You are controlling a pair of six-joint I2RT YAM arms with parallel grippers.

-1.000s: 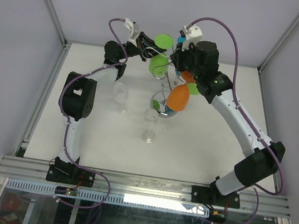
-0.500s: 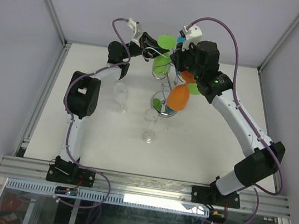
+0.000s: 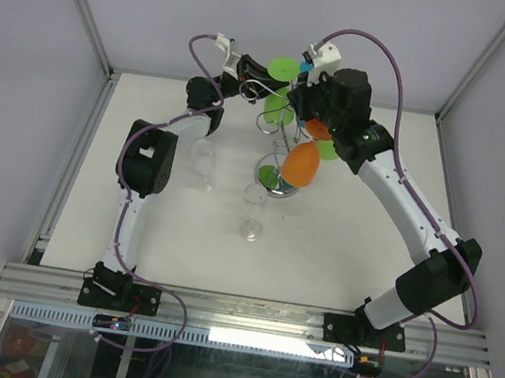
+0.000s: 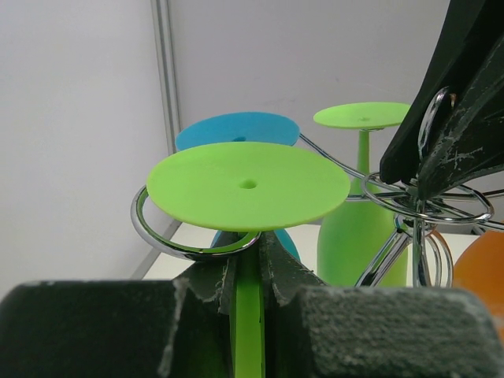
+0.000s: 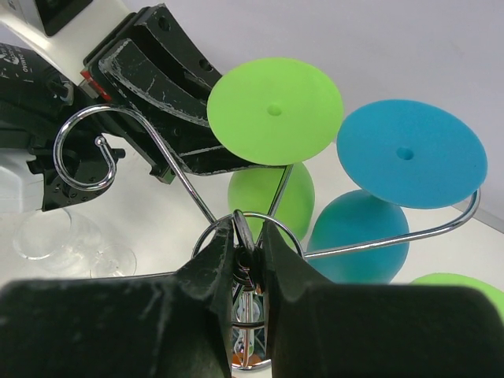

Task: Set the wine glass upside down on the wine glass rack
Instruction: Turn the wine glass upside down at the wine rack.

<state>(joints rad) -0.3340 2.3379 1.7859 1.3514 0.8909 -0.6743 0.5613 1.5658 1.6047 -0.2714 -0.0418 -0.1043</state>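
Clear glasses (image 3: 251, 219): two, upright on the table (image 3: 348, 251), on the near side of the rack (image 3: 281, 141) and apart from it.
Rack: chrome wire stand, upright mid-table, curled arms spreading from the top of its post.
Orange glass (image 3: 301, 164): hung bowl-down on the near right side of the rack.
Right gripper (image 5: 246, 236): above the rack's middle, fingers pinched together on the small wire ring at the top of the post.
Blue glass (image 5: 358, 236): upside down just right of the post in the right wrist view, flat foot on top, stem in a wire arm.
Second green glass (image 4: 358, 236): upside down on the rack beside the blue one, foot up.
Green glass (image 4: 248, 185): upside down at the far left of the rack, round foot just above a curled arm, stem inside that curl; foot resting on the wire or not, cannot tell.
Left gripper (image 4: 248, 256): at the rack's far left side, fingers clamped on the stem of the green glass just under its foot.
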